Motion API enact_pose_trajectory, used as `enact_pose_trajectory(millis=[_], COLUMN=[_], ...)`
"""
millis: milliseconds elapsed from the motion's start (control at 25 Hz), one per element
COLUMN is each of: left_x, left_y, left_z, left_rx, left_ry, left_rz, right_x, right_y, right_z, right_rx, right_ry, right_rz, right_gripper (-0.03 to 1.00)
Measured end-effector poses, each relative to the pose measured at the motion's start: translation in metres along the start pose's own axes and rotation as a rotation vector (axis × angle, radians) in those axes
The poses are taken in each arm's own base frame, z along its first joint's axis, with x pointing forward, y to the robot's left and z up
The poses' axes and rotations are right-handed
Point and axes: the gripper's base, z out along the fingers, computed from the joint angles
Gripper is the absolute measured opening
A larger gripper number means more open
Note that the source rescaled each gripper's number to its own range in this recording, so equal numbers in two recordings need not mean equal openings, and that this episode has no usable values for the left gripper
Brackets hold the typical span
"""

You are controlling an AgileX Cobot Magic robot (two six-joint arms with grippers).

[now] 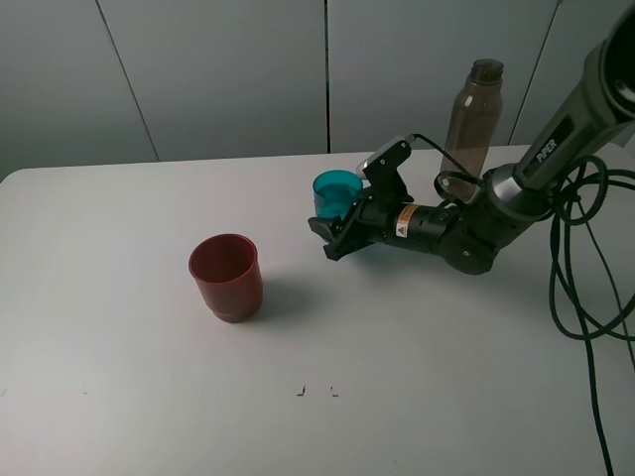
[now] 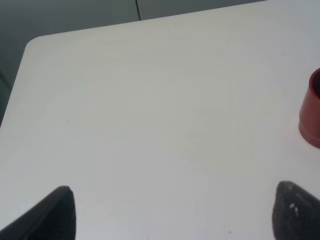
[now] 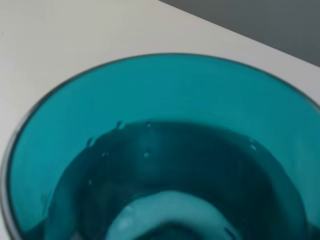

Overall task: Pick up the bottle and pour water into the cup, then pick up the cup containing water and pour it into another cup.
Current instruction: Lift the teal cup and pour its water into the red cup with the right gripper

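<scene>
I think I'm on the 2nd half now: grab the teal cup (image 1: 335, 190) w/ water in it. The bottle (image 1: 474, 111) stands on the table (image 1: 119, 397), far from the red cup (image 1: 226, 276) and way past the teal cup, so the bottle pour looks done. In the right wrist view the teal cup (image 3: 160, 140) fills the pic, & I see a water line and small drops inside.

The teal cup is near the red cup, on the side toward the bottle, not touching it. It looks to sit on the table. The right gripper (image 1: 335, 234) is low at the teal cup's bottom part, w/ the arm lying nearly flat. The fingers seem to be on each side of the cup, but I can't tell if they squeeze it or leave a gap. The left gripper (image 2: 176, 212) has its fingers wide apart, holding nothing. It hangs over bare table, w/ the red cup (image 2: 311, 112) at the edge of its view.

The teal cup stands straight, long axis up-down, mouth up. The red cup does too.

Next, I guess: get a firm hold, lift slow & level, carry it to the red cup, put its lip over the red mouth, then tip. Too fast and the water may spill.
</scene>
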Motion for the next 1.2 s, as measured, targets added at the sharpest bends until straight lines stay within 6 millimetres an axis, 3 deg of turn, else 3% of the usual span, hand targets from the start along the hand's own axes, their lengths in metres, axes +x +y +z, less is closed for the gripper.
enact_pose_trajectory(millis=[320,640,1200], left_x=[0.000,0.000,0.000], left_y=[0.000,0.000,0.000], left_z=[0.000,0.000,0.000], left_rx=[0.000,0.000,0.000], left_ry=[0.000,0.000,0.000], left_rz=[0.000,0.000,0.000], right_x=[-0.006,-0.032,-0.075], right_y=[-0.002,-0.003,0.028], right_z=[-0.003,-0.008,0.022], right_rx=[0.015,0.028,-0.075], right_ry=[0.036,0.006,-0.089], right_rz=[-0.012,-0.040,-0.182], right_gripper=[0.06,0.06,0.06])
